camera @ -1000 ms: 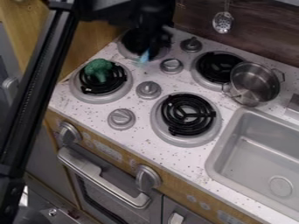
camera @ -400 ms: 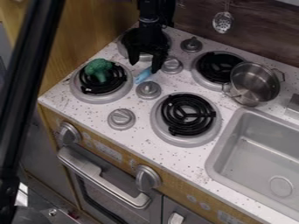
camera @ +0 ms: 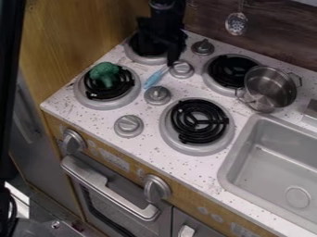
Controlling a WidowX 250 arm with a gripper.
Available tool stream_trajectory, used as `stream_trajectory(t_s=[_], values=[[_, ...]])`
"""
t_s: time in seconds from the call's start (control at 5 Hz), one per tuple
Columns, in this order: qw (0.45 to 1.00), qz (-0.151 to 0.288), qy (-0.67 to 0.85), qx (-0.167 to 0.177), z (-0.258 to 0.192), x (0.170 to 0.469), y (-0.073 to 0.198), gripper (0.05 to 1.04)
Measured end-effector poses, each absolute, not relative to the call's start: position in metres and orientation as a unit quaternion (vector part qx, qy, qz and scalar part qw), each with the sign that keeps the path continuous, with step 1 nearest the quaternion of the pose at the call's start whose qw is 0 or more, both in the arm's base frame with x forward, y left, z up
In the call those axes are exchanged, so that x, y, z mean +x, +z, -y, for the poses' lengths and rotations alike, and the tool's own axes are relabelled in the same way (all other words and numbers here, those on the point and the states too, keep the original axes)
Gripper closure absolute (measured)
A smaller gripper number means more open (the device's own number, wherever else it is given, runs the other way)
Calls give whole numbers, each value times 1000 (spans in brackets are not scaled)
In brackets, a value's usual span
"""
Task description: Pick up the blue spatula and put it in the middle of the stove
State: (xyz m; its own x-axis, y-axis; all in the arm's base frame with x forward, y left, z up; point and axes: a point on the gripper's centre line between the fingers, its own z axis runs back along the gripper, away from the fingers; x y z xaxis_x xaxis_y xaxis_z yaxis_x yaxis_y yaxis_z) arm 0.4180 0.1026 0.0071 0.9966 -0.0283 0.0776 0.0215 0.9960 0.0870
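One blue spatula point(camera: 152, 80) lies slanted on the stove point(camera: 93, 121), its upper end just beside the gripper point(camera: 172, 61). Whether the gripper is wide, narrow or holding the spatula, one cannot tell. One knob point(camera: 181, 68) sits close beside the gripper, another point(camera: 157, 95) below it; either could snag a low sideways drag. Gripped near its end, the spatula might swivel or slip. Broccoli point(camera: 104, 73) sits left of the gripper, the pot point(camera: 269, 87) well to its right.

Partly covered, partly cropped
Upper centre: the dark tool point(camera: 171, 59) covers some burner point(camera: 140, 57); the blue spatula's point(camera: 152, 80) upper end is unclear. Right edge crops the sink point(camera: 230, 156).
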Motion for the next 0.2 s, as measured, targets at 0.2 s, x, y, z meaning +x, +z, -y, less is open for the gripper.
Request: stream_trajectory(t_s=[0.2], values=[[999,19,-17,30,-95,406,-6,87]])
